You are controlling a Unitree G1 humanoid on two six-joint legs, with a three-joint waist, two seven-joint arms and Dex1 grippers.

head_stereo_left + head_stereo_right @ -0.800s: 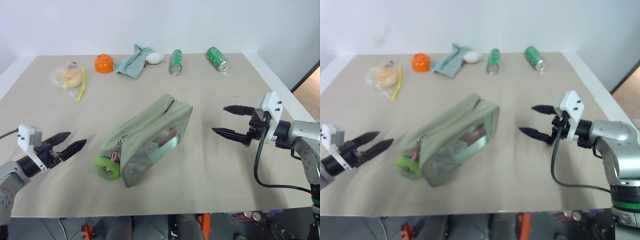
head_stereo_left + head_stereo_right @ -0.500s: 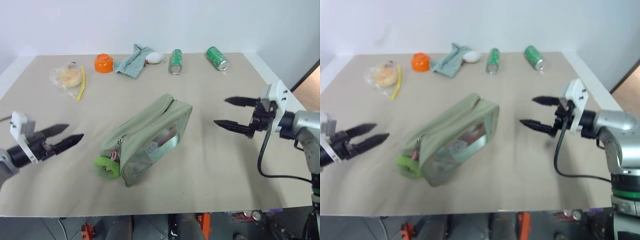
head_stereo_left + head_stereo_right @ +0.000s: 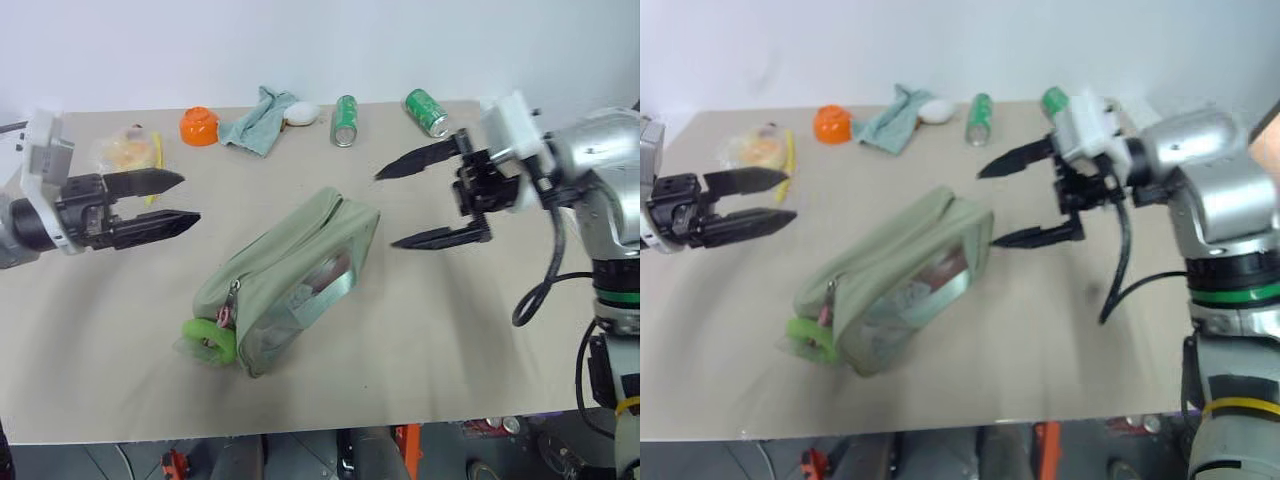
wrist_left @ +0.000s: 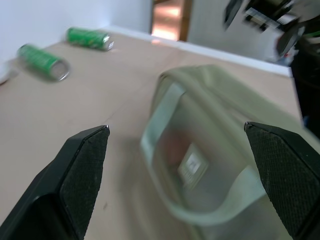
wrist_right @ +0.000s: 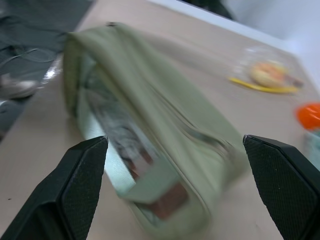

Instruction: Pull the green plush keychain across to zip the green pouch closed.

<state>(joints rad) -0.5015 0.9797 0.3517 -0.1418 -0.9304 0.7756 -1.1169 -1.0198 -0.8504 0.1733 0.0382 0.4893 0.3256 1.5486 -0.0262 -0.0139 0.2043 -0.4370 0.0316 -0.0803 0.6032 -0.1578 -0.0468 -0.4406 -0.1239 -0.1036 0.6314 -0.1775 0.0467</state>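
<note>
Both arms have risen since a moment ago. Left gripper: released, empty, above the table left of the green pouch. Right gripper: spread wide, empty, raised beside the pouch's far end. Nothing grasped; zipping not begun.

Pouch: mid-table, contents dimly visible through the clear panel. Green plush keychain: on the table at the pouch's near end.

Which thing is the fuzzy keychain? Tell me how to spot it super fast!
Find the big pale green pouch lying in the middle of the table. Go to the pouch's end nearest the table's front edge: the green plush keychain sits right against it. It is the one bright lime, fuzzy thing there, with a pink spot, far from the two shiny green cans at the back.
</note>
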